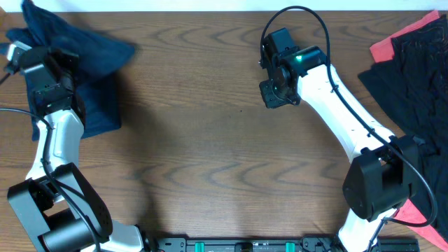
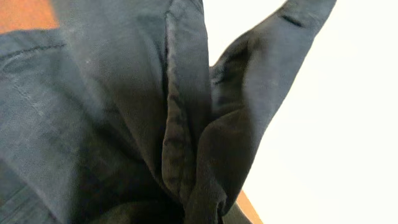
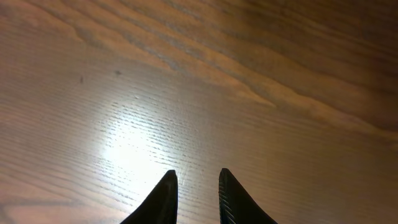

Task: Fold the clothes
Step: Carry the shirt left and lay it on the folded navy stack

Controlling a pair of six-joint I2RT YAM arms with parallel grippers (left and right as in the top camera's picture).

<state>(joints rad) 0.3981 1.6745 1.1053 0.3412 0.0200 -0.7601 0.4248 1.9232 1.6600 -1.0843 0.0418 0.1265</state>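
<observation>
2 claws: the left claw, upper left, is buried in navy shorts, so I cannot tell its grip; the right claw, tips slightly parted, hangs empty over the wooden table.

**Work surface and surroundings**

A brown wooden table with wavy grain is shown from above. Along its near edge, a black rail bearing small green parts is seen. A pale strip is visible beyond the far edge. In the right wrist view, a bright glare is reflected on the wood. A plain white background is seen in the left wrist view.
</observation>
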